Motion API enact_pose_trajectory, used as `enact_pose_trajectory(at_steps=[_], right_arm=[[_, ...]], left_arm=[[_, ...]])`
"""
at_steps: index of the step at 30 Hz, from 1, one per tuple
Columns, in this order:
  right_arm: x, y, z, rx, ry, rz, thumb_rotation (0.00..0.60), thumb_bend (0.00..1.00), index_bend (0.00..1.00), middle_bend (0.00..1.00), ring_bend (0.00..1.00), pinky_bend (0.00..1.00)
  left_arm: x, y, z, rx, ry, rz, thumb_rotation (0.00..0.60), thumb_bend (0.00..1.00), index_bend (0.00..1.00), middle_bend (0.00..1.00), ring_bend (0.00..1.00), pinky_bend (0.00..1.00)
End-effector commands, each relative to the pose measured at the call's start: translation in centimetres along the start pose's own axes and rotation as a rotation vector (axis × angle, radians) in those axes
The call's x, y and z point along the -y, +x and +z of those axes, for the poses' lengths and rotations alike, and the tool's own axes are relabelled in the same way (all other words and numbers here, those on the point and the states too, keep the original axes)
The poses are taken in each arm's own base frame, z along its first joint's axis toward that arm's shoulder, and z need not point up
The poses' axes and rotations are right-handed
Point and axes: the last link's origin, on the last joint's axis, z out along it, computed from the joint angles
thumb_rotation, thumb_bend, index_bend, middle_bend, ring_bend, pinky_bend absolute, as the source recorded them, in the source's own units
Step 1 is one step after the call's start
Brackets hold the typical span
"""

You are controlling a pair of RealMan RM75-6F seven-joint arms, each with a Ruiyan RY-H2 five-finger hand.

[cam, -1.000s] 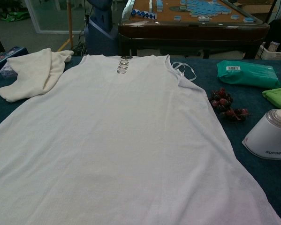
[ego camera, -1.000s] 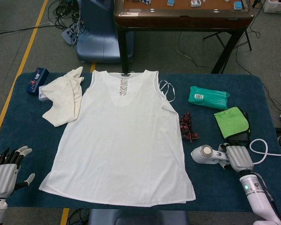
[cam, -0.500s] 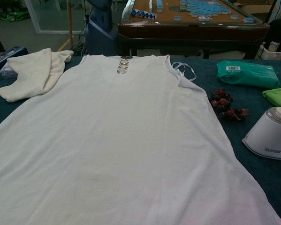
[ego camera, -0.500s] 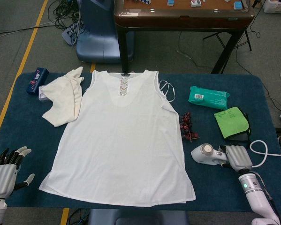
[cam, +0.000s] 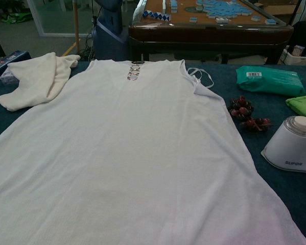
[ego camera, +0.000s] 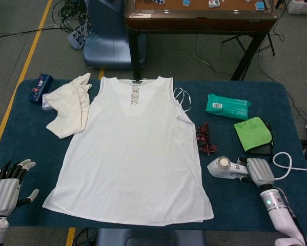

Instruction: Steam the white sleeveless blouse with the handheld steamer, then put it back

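Head view alone shows right hand [ego camera: 260, 171] gripping steamer [ego camera: 221, 167], left hand [ego camera: 4, 187] spread empty

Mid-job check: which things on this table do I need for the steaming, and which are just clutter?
Needed: white sleeveless blouse, handheld steamer, right hand gripping it.
Clutter: cream garment, blue box, green packet, green cloth, dark red berries.

You are working in a robot lab or test hall, not a home. The grey floor [ego camera: 20, 20] carries yellow tape lines [ego camera: 27, 61] and loose cables [ego camera: 66, 7]. Your tabletop [ego camera: 245, 87] wears a blue cloth, and behind it stands a wooden game table [ego camera: 199, 20] strewn with tiles [cam: 229, 7].
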Motion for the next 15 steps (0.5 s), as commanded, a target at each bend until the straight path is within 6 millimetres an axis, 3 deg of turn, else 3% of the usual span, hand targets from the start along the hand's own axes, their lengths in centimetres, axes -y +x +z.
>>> enact_pose_trajectory(at_steps=[1,8,15], right_arm=[[0.0,-0.3,0.2,0.0,0.029,0.028,0.6,0.61,0.84,0.78,0.75,0.63],[0.4,0.0,0.1,-0.041,0.091,0.095,0.6,0.61,0.89,0.84,0.84,0.73],[2.1,1.8,-0.5,-0.086,0.184,0.142,0.6,0.61,0.89,0.84,0.85,0.73]], left_arm=[[0.0,0.1,0.1,-0.001,-0.004,0.001,0.6,0.2,0.18,0.14,0.12,0.0],[-0.4,0.5,0.5,-0.005,-0.035,0.005,0.6,0.2,0.18,0.14,0.12,0.0],[-2.0,0.9,1.8,0.03,-0.144,0.006,0.6,0.2,0.18,0.14,0.12,0.0]])
